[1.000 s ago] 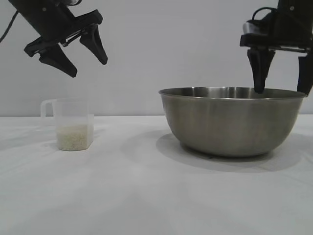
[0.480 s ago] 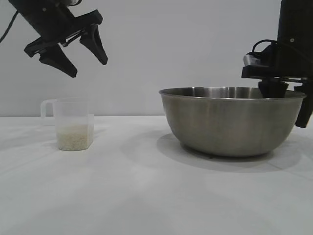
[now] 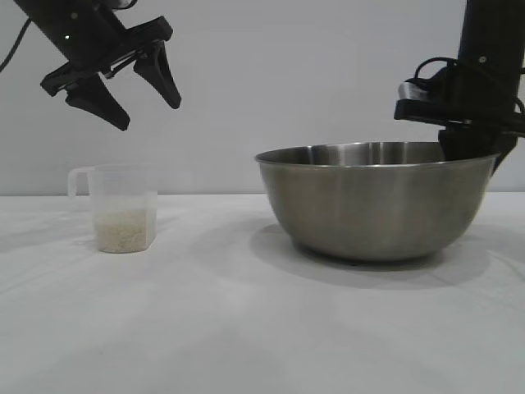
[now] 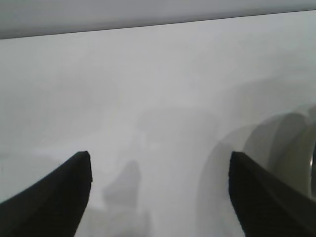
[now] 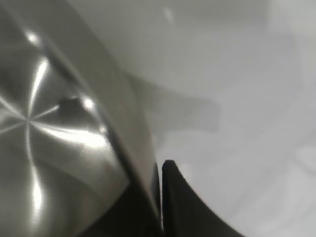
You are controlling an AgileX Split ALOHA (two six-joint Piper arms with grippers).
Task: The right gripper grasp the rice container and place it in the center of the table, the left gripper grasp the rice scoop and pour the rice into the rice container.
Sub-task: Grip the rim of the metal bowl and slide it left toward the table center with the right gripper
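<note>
The rice container [image 3: 373, 205], a big brushed-steel bowl, stands right of the table's [image 3: 246, 328] middle, its right side tipped slightly up. My right gripper [image 3: 484, 160] is shut on the bowl's right rim; in the right wrist view its fingers [image 5: 180, 202] pinch the thin wall of the rice container [image 5: 59, 123], one inside and one outside. The rice scoop [image 3: 121, 208], a clear handled cup, stands at the left with a layer of rice [image 3: 125, 229] in its bottom. My left gripper [image 3: 138, 97] hangs open above the scoop, apart from it.
A plain pale wall stands behind the table. White tabletop stretches between the scoop and the bowl and across the front. In the left wrist view the table, shadows, the wall and the bowl's edge show beyond the spread fingers [image 4: 59, 192].
My right gripper came down over the bowl's right rim and shut on it. The bowl shifted a little left and tilted. The left arm has not moved.
</note>
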